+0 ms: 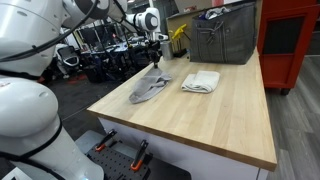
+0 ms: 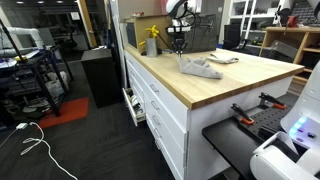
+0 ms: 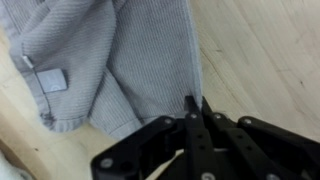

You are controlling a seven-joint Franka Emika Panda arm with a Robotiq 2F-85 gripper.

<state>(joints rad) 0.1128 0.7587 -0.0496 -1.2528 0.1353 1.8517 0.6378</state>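
Note:
A grey knitted cloth [image 1: 150,88] lies crumpled on the wooden table top [image 1: 205,125], and it shows in both exterior views [image 2: 200,69]. My gripper [image 1: 155,62] holds up the cloth's far end [image 2: 178,48]. In the wrist view the black fingers [image 3: 195,103] are closed together, pinching the edge of the grey cloth [image 3: 110,60]. The cloth carries a small sewn label [image 3: 52,80]. A folded white towel [image 1: 201,81] lies beside the grey cloth, also seen in an exterior view [image 2: 224,58].
A grey fabric bag [image 1: 222,35] stands at the back of the table. A yellow object [image 1: 178,38] stands near it, also visible at the table's far corner [image 2: 152,40]. A red cabinet [image 1: 290,40] stands behind. The table has white drawers [image 2: 160,110] below.

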